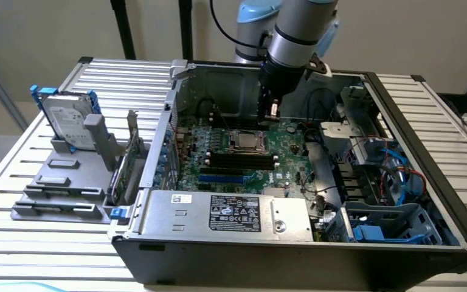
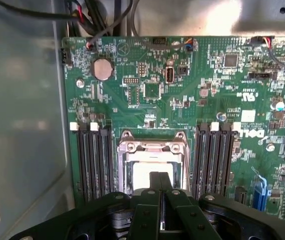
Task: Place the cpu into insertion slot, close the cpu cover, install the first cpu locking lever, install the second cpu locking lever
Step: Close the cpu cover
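Exterior view: soft, even light; slatted bench [image 1: 452,115] bright, computer case [image 1: 298,264] interior in shade. Wrist view: glare patch on the case's metal wall [image 2: 222,15], circuit board [image 2: 182,100] evenly lit, pincer [image 2: 158,177] dark in foreground.

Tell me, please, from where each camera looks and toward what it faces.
Exterior view: off the arm, high, looking down into the open computer case; the arm and gripper show.
Wrist view: on the wrist, facing past the shut gripper onto the green board; its black fingers show.
Shared: the gripper, the green board, the insertion slot.
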`<action>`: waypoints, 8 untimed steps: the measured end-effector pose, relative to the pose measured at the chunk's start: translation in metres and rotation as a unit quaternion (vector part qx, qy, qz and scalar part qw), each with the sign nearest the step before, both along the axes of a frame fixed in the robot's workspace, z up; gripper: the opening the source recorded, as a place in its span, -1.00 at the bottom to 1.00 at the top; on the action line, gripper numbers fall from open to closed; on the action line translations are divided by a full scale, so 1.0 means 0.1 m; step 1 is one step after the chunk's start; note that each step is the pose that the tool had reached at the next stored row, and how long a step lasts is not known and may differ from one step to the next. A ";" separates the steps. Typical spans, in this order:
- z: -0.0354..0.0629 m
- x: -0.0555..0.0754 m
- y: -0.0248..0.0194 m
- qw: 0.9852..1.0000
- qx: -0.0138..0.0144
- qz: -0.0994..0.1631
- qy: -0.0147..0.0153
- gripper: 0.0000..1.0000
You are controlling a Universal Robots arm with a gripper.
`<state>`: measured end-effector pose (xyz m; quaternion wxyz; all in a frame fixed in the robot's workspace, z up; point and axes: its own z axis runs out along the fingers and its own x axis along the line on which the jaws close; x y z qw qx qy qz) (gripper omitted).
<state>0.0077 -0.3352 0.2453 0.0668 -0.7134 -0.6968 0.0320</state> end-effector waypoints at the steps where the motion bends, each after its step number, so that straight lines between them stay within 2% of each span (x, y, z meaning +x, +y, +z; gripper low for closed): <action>1: -0.005 -0.02 -0.002 1.000 0.000 0.000 0.001 -0.79; 8: -0.036 -0.18 -0.017 1.000 0.000 0.002 0.008 -0.79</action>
